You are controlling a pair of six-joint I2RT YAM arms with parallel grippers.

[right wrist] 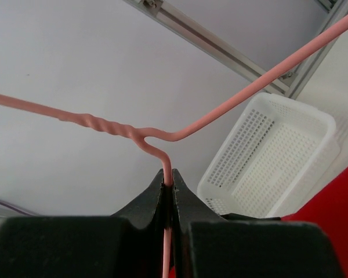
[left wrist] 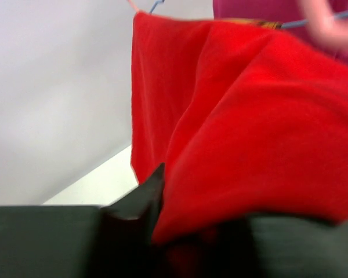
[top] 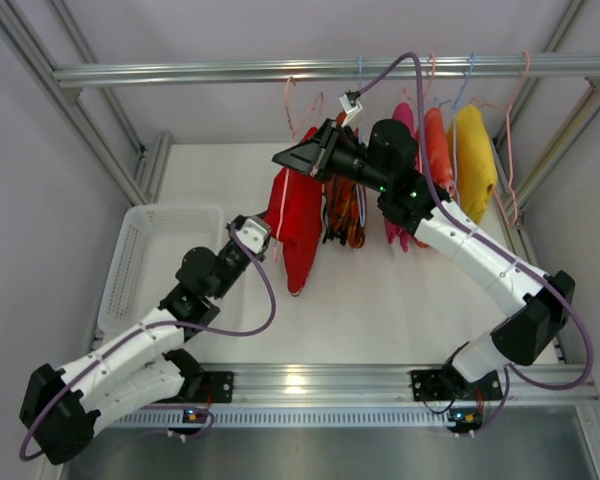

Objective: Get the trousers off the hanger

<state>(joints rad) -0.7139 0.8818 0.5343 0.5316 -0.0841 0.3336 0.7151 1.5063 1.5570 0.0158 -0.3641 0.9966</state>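
The bright red trousers hang from a pink wire hanger under the rail. The orange patterned trousers hang just to their right. My right gripper is shut on the hanger's wire just below its twisted neck, above the red trousers. In the top view that gripper sits at the top of the red pair. My left gripper is at the red pair's left side, about halfway down. In the left wrist view the red cloth runs between the left gripper's jaws and hides the right finger.
A white perforated basket stands on the table at the left, also seen from the right wrist. Pink, orange-red and yellow garments hang further right on the aluminium rail. Frame posts line both sides.
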